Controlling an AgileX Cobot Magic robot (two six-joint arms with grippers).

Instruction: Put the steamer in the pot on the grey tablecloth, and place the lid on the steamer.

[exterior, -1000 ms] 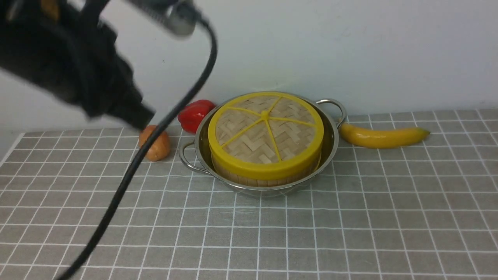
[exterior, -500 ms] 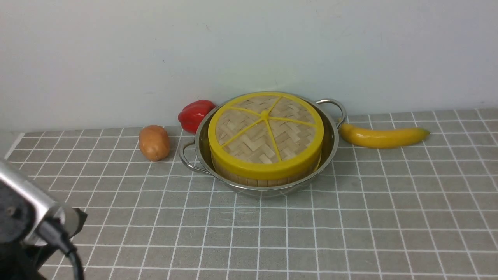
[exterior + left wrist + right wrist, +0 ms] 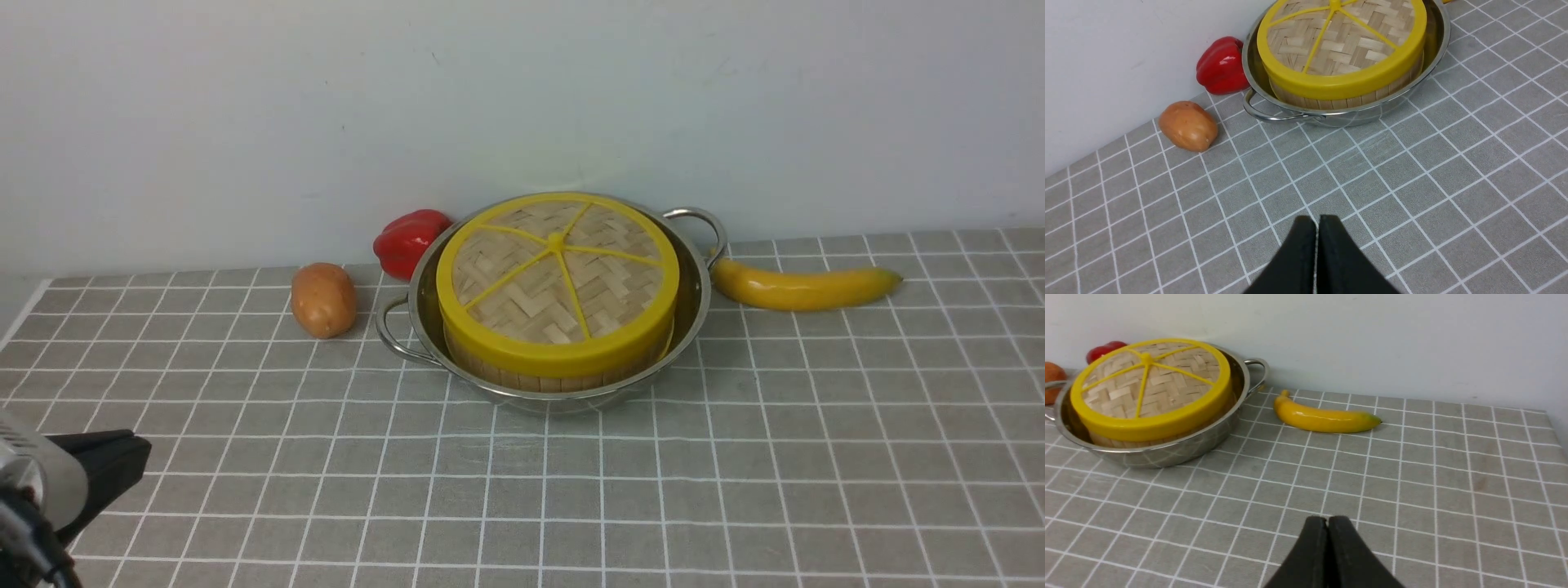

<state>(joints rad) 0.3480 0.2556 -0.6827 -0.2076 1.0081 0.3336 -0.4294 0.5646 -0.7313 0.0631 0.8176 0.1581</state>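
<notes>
- Since the lid [image 3: 558,278] capped the steamer [image 3: 555,371] inside the pot [image 3: 694,286], the job looked complete.
- Left gripper [image 3: 1316,222] and right gripper [image 3: 1327,522] were clenched on nothing, well apart from it.

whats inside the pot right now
The steamer sits inside the pot, with the lid on top. The lid covers the steamer's interior, so anything inside it cannot be seen.
</notes>
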